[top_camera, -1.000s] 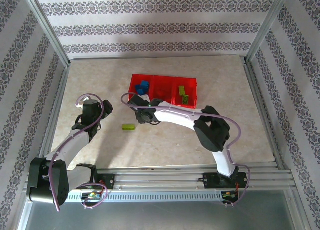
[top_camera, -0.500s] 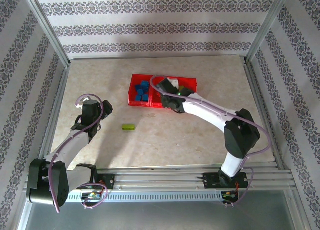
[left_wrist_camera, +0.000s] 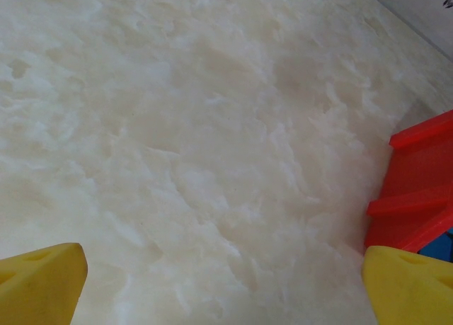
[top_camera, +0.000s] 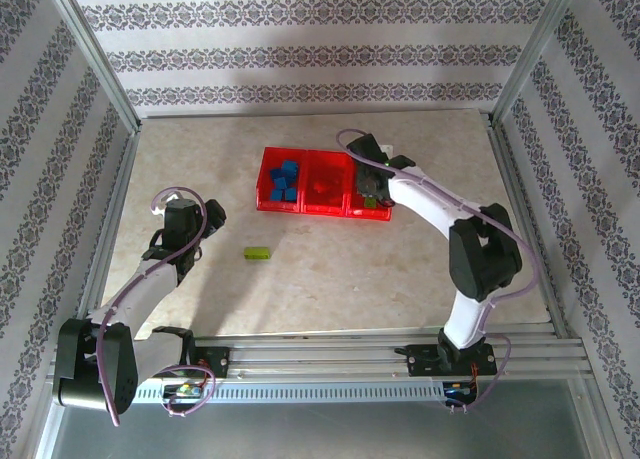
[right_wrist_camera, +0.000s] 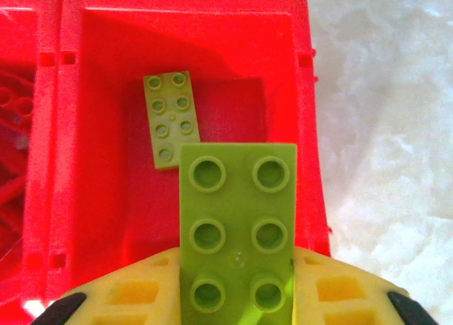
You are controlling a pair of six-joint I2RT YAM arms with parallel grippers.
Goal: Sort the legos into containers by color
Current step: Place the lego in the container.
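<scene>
One lime brick (right_wrist_camera: 237,219) is clamped in the right pincer (right_wrist_camera: 237,279), above the tray's (right_wrist_camera: 304,127) green-holding end compartment; release should come low and centred, clear of the near wall.

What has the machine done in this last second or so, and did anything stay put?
The right gripper swung rightward along the red three-compartment tray, from its left end to above the right compartment, where it grips a lime green studded brick. The left gripper, the loose lime brick on the table and the blue bricks in the left compartment stayed put.
</scene>
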